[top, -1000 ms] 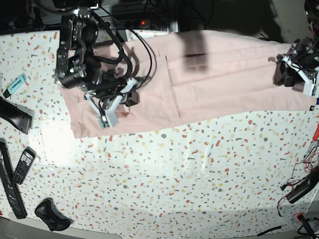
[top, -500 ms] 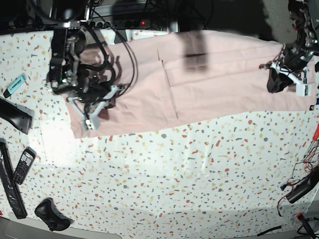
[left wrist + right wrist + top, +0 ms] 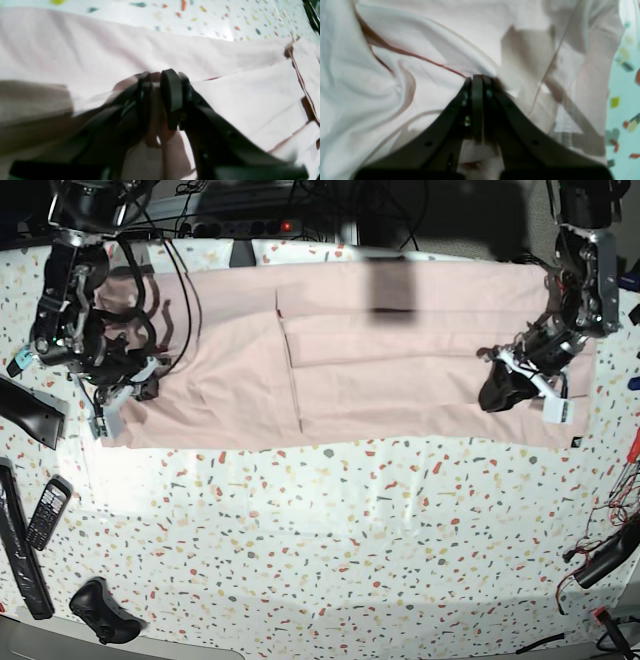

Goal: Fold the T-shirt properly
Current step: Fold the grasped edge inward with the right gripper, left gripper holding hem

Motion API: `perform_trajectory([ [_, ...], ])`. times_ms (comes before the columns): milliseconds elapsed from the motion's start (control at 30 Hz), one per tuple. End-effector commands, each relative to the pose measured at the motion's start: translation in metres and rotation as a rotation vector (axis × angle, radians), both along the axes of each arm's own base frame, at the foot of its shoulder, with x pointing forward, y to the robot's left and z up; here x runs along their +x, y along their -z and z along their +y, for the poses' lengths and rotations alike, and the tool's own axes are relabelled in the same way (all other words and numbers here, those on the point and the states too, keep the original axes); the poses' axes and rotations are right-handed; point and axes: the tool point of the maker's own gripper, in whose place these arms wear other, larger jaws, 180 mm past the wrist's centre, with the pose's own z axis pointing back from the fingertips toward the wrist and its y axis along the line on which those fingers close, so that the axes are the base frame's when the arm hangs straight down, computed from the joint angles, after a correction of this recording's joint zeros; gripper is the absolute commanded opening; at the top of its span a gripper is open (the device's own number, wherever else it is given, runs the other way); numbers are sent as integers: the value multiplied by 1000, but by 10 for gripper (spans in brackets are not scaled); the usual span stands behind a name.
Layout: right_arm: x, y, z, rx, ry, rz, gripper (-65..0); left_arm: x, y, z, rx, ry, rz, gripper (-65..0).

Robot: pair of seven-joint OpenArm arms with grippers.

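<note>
Pale pink cotton T-shirt (image 3: 340,370) lies spread along the far side of the speckled terrazzo table (image 3: 330,550). The black left gripper (image 3: 160,82) and black right gripper (image 3: 477,80) each pinch its cloth, jaws closed at opposite ends.

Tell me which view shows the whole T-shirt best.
The base view: the T-shirt lies spread along the table's far edge, both ends visible. The wrist views show only creased patches, pinched by the left gripper and right gripper.
</note>
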Motion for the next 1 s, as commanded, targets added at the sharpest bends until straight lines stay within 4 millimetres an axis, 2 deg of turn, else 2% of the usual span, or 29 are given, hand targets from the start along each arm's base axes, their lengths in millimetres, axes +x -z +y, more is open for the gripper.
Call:
perform_trajectory([
  [0,1,-4,-12,-29,15,4,-650,-17,22,1,81,53,105,-536],
  [100,1,-7,-18,-33,30,-4,-650,-6,10,3,83,51,68,-536],
  [200,1,-9,-24,-49,29,-4,-650,5,-10,5,108,64,3,-536],
  [400,0,-17,-45,-106,32,2,-650,23,-70,10,153,127,-122,-534],
  [500,-1,-19,-51,-109,45,0,-650,27,-92,27,226,138,-159,-527],
  [600,-2,-20,-53,-110,53,-2,-650,31,-108,61,219,20,-174,-474],
  [667,-2,-20,-53,-109,52,-2,-650,26,-112,83,201,-50,-173,-450],
  [767,-1,-21,-51,-100,52,-7,-650,5,-103,109,210,-121,-136,-447],
  [967,-1,-21,-51,-99,52,-8,-650,-43,-73,129,228,-168,-22,-447],
])
